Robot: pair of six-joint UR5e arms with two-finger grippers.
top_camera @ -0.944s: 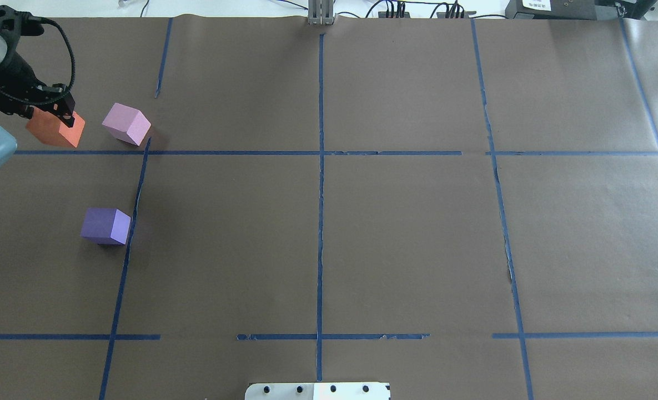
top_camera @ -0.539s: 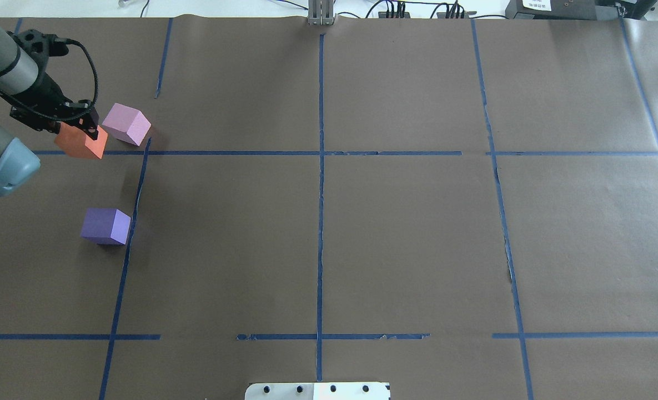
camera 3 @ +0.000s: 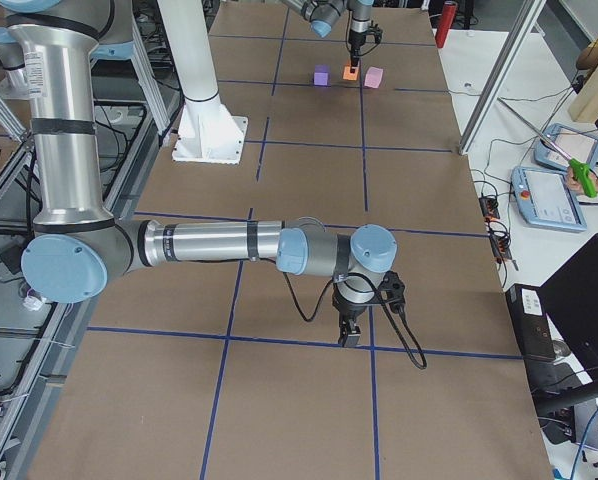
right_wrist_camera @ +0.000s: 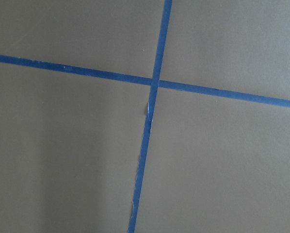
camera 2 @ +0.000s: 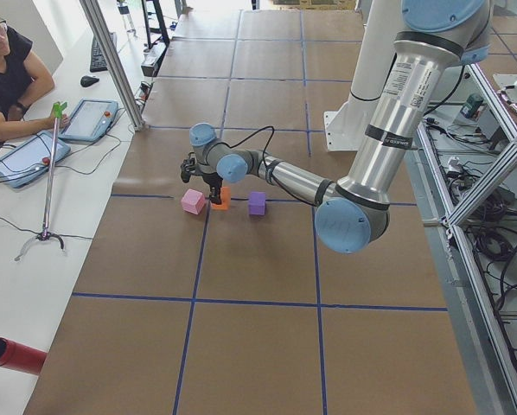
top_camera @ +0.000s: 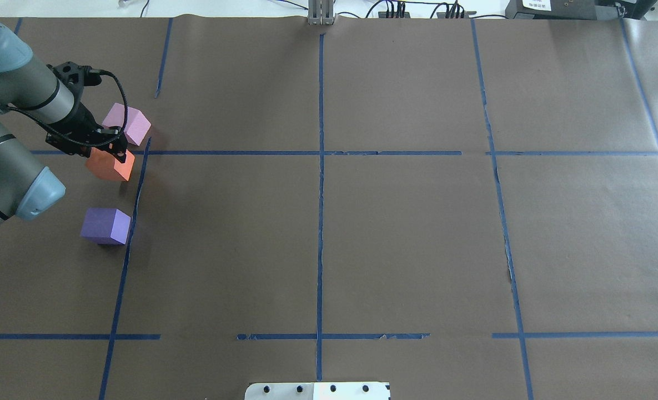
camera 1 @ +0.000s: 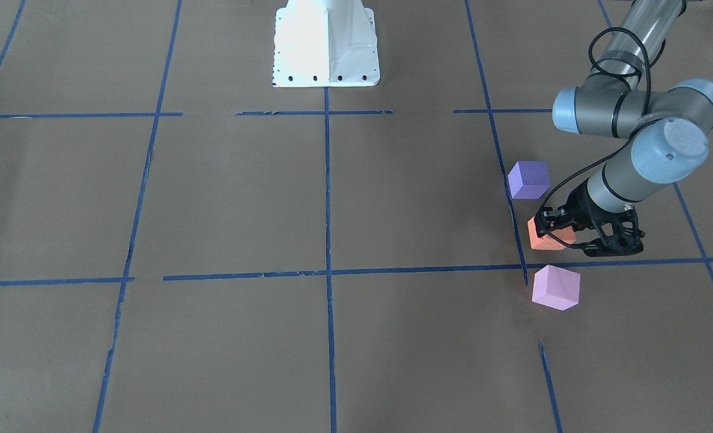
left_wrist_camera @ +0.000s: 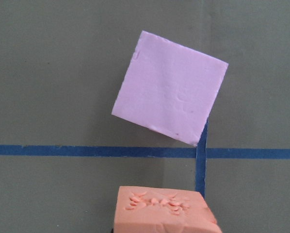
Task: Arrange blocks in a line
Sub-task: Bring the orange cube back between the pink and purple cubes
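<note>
My left gripper (top_camera: 106, 155) is shut on the orange block (top_camera: 109, 165), held low over the brown paper; I cannot tell if it touches. The orange block sits between the pale pink block (top_camera: 131, 123) farther out and the violet-blue block (top_camera: 105, 225) nearer the robot. The front-facing view shows the same: the orange block (camera 1: 543, 237) lies between the violet one (camera 1: 529, 179) and the pink one (camera 1: 555, 287). In the left wrist view the orange block (left_wrist_camera: 162, 211) is at the bottom and the pink block (left_wrist_camera: 169, 87), turned askew, above it. My right gripper (camera 3: 350, 335) shows only in the right side view; I cannot tell its state.
Blue tape lines (top_camera: 320, 153) divide the brown paper into a grid. One short tape strip (top_camera: 140, 178) runs just right of the blocks. The robot's white base plate (camera 1: 326, 42) stands at the table's near edge. An operator (camera 2: 3, 69) sits beyond the far edge.
My left gripper has carried the orange block to the right and toward the robot, from left of the pink block to between the pink and violet blocks. The other blocks have not moved.
</note>
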